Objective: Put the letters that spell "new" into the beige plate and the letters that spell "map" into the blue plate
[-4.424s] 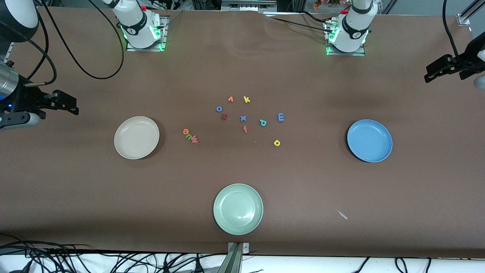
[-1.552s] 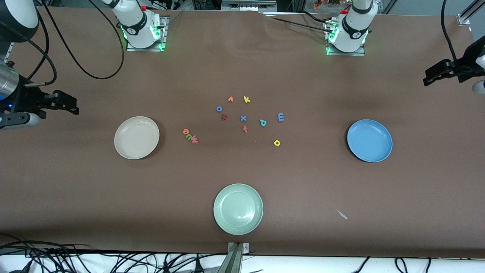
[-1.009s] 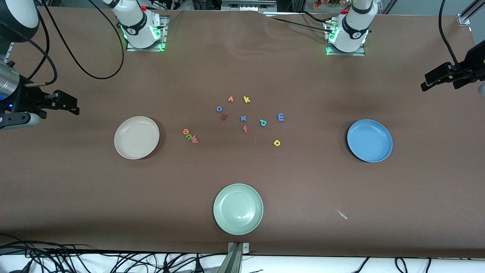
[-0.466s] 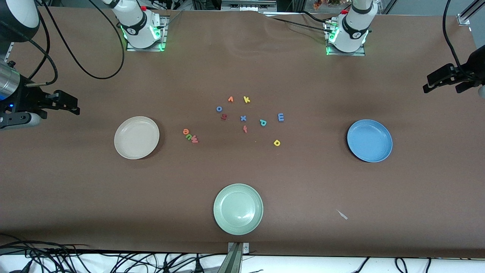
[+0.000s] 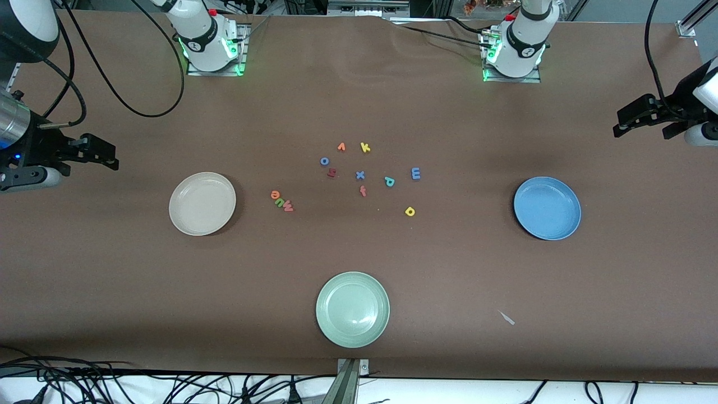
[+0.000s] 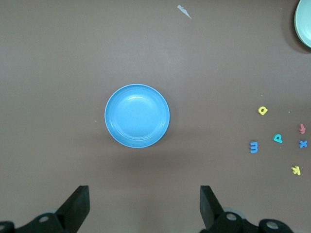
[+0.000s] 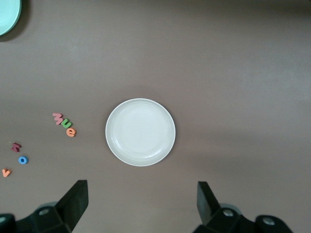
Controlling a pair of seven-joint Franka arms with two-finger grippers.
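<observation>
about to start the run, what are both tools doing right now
Left tool: open, empty, above the table near the blue plate.
Right tool: open, empty, near the beige plate.

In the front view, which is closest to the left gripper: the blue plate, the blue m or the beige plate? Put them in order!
From the left gripper, open over the left arm's end of the table:
1. Blue plate, at that same end.
2. Blue m, mid-table among the letters.
3. Beige plate, toward the right arm's end.
</observation>
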